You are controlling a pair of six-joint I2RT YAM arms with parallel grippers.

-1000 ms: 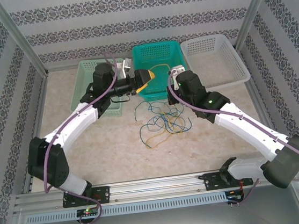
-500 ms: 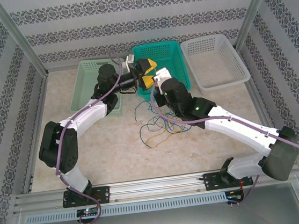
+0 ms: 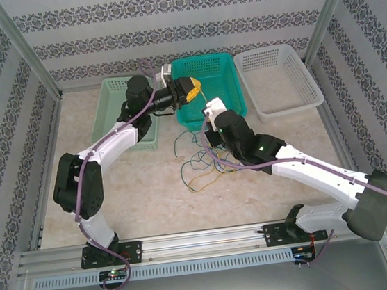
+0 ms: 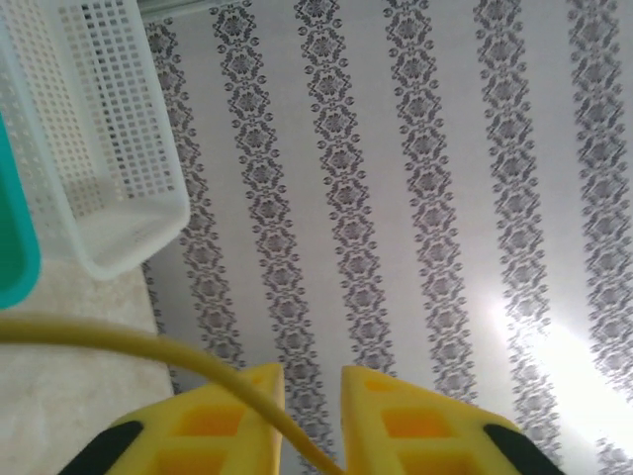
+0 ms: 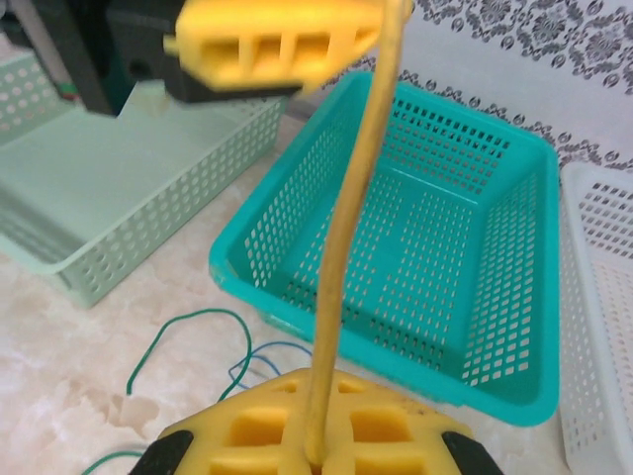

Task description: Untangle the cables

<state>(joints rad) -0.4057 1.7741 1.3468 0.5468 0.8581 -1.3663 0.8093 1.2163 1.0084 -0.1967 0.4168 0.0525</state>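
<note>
Leftmost, a pale green basket [image 3: 108, 105] sits on the desk [image 3: 150, 192]. The left arm [image 3: 103, 152] reaches past it, so the left fingers [image 3: 190, 88] hang above the near-left corner of the teal basket [image 3: 219, 65]. Those fingers stand almost together, with the yellow cable [image 5: 341, 247] running through the narrow gap. They look to be still closing around it, though that is a judgement, since the contact itself is not plain to see.

Just to the right and lower, the right fingers [image 5: 267, 430] are closed tight on the same cable. Taking hold of it at two points, one high and one low, seems meant to draw this one strand taut and lift it clear of the others. Between the two grippers its long axis runs close to upright with a slight lean, and its upper end points at the left fingers.

The remaining cables [image 3: 205, 159], loops of blue and green, lie loose on the desk just in front of the teal basket, between the two arms. Farthest right, the white basket [image 3: 276, 72] stands just beside the teal one.
</note>
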